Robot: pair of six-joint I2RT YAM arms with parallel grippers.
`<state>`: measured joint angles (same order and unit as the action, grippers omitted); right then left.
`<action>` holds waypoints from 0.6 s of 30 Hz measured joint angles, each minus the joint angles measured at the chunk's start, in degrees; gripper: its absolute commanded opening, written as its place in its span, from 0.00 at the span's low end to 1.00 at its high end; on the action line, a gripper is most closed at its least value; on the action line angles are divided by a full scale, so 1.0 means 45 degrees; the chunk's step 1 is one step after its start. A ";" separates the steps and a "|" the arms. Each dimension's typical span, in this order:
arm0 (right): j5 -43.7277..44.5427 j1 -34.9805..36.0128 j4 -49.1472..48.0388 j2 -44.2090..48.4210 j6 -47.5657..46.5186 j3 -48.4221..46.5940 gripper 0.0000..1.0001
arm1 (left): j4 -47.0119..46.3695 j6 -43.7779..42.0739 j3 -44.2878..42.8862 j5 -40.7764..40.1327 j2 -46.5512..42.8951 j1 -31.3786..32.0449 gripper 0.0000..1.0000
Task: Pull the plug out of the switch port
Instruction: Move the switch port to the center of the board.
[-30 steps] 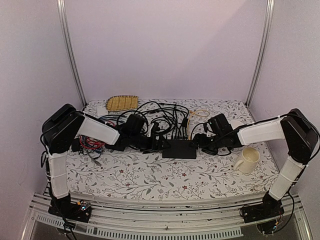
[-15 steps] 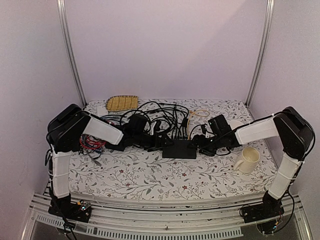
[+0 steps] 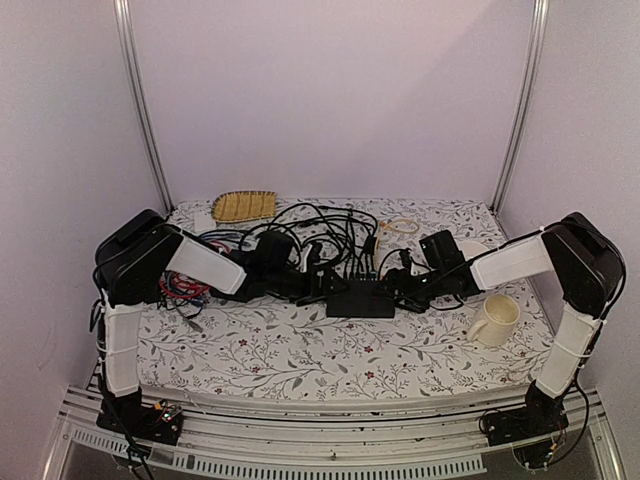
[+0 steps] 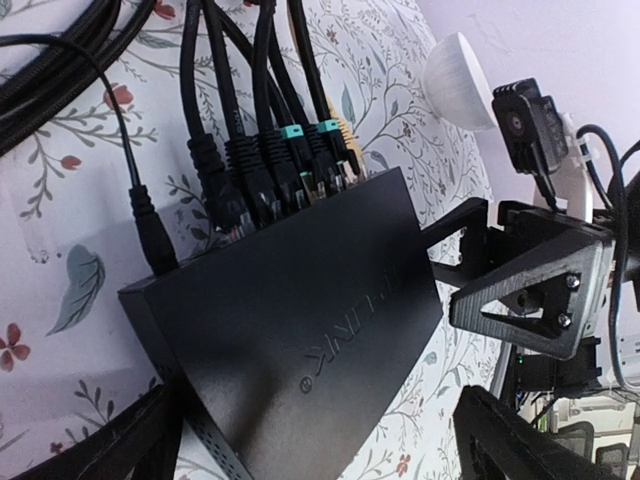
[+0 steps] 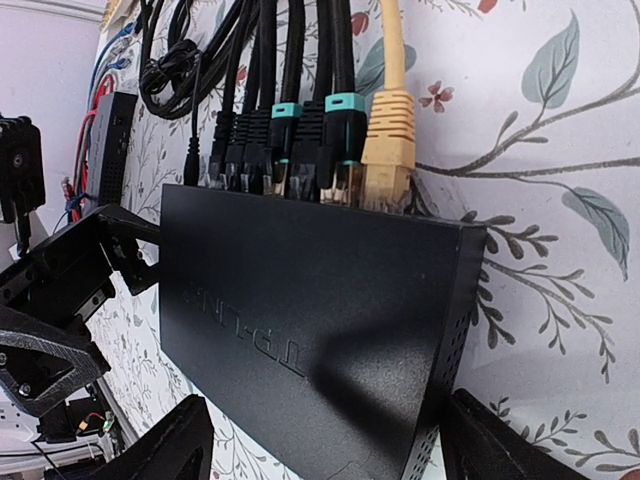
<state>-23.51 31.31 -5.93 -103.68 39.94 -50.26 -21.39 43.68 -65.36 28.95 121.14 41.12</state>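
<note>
The desk [image 3: 300, 350] is covered w/ a floral cloth and boxed in by pale lilac walls [image 3: 330, 100] w/ metal posts [image 3: 140, 110] at the back corners. The switch [image 3: 360, 300] is laid flat at desk ctr, long axis run 9-to-3 o'clock, ports turned to 12. A row of plugs [image 5: 300, 140] is seated there, w/ a yellow plug [image 5: 388, 130] at the 3 o'clock end. The left pincer [image 3: 318, 287] is set at its 9 o'clock end and the right pincer [image 3: 400, 290] at 3. Both are held apart, astride the box. Contact can't be told. Fingertips are cut off at the wrist views' lower edges, and the sockets are hidden behind the plugs.
</note>
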 measured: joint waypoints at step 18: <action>-0.0641 -0.0107 -0.0743 -0.0058 0.0034 0.0321 0.77 | -0.4697 0.2511 0.2550 0.0520 -0.0155 0.0005 0.94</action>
<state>-26.39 30.83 -9.28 -103.94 40.10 -48.82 -42.52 54.98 -53.89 31.29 120.44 41.15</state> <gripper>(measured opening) 0.777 0.942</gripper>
